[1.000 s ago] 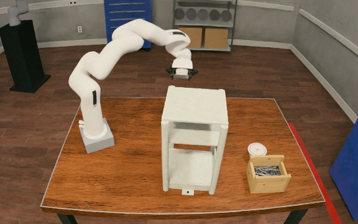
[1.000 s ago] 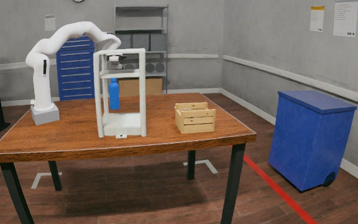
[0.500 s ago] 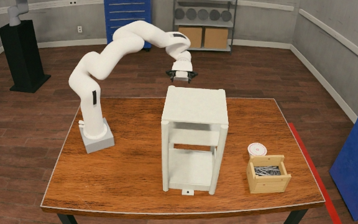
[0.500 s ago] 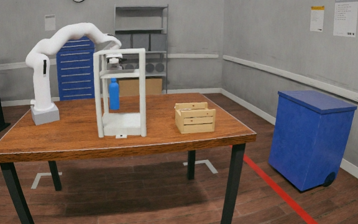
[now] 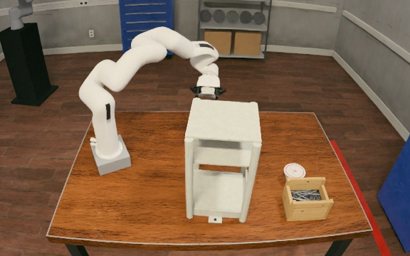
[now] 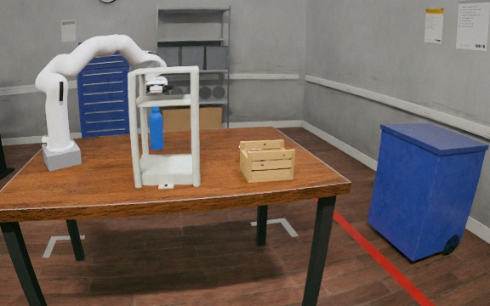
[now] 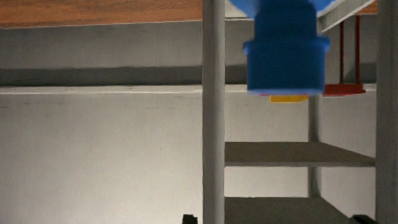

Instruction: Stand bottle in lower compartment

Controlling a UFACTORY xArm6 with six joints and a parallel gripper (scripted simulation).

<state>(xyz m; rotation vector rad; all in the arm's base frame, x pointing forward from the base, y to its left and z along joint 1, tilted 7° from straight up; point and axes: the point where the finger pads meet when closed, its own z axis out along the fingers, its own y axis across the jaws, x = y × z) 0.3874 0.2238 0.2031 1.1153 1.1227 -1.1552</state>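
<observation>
Hovering behind the far side of the tall white shelving unit [image 5: 223,156], I held my gripper [image 6: 157,89] spread and empty, because the blue plastic bottle [image 6: 156,128] stood upright on the wooden table [image 6: 100,187] just below me, outside the unit. Its cap [image 7: 286,65] sat close under my wrist view, so I judged a descent onto it came next

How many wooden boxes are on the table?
1. The light wooden slatted crate sits on the brown wooden table, right of the white shelving unit. Another might hide behind the unit, but none shows.
</observation>
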